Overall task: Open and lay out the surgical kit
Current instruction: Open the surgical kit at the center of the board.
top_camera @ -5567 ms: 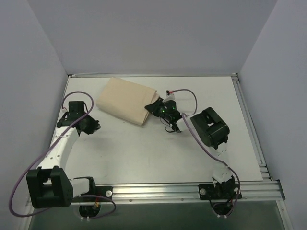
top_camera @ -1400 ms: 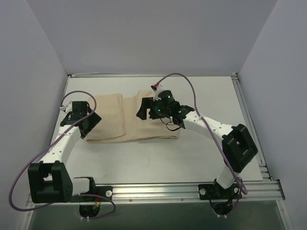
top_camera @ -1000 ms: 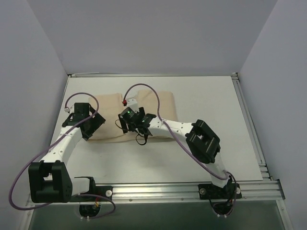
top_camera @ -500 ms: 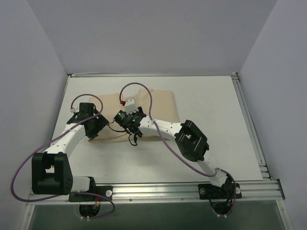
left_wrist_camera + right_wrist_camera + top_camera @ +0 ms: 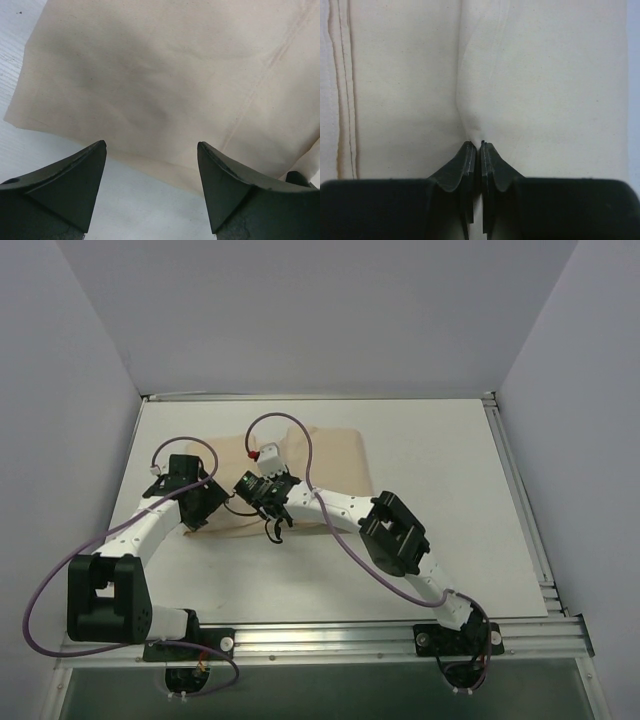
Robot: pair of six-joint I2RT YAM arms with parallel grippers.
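The right arm (image 5: 340, 508) reaches leftward to about the centre of the surface (image 5: 450, 500), its elbow folded low near the middle. The right pincer (image 5: 480, 145) is clenched on a raised pucker of the wrap (image 5: 335, 452), which lies spread at the far left-centre. The left arm (image 5: 140, 535) stretches forward from its base, and the left pincer (image 5: 151, 145) is released, its jaws wide above the wrap's near edge.
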